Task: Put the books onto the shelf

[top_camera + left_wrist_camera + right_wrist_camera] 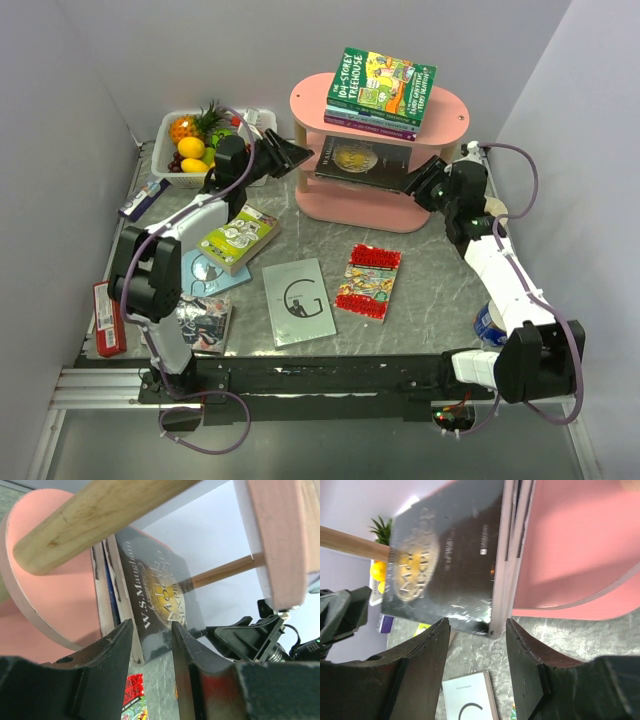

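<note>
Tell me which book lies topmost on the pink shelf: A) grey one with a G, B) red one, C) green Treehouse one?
C: the green Treehouse book lies uppermost on the top tier of the shelf, while the grey G book and the red book lie on the table.

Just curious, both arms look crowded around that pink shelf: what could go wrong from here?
The dark book juts past the middle tier of the shelf; a nudge from the left gripper or right gripper might slide it off. The top stack sits skewed, so bumping the shelf could topple it.
</note>
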Robot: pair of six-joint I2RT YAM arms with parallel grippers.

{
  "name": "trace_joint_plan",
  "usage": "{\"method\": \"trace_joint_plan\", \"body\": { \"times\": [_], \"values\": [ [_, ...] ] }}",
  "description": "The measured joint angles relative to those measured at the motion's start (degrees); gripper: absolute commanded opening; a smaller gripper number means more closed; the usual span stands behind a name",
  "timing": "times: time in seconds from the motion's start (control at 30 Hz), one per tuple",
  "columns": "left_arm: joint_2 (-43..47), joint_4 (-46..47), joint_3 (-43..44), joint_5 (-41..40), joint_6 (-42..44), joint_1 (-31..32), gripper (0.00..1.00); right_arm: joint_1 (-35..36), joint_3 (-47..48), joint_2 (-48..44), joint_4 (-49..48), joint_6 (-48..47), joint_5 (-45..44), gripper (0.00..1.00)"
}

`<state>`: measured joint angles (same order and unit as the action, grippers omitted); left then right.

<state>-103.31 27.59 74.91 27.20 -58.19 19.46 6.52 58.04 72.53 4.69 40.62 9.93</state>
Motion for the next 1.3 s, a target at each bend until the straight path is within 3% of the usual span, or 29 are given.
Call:
{"method": "trace_joint_plan", "body": {
  "times": [0.47,0.73,1.3],
  "values": [
    [4.59,0.42,-5.79,1.9,-1.22,0.02,0.4,0.0,0.02,-1.11,0.5,-1.09,-0.42,0.52],
    [7.34,0.42,-10.21,2.75,-1.44,1.57,0.31,0.0,0.02,-0.81,0.42,-1.07,-0.04,0.5],
    [6.25,0.35,-9.18,3.19,-0.83,3.65,0.22,-0.02,0.02,0.04,-0.39,-0.61,1.29,0.48]
  ]
}}
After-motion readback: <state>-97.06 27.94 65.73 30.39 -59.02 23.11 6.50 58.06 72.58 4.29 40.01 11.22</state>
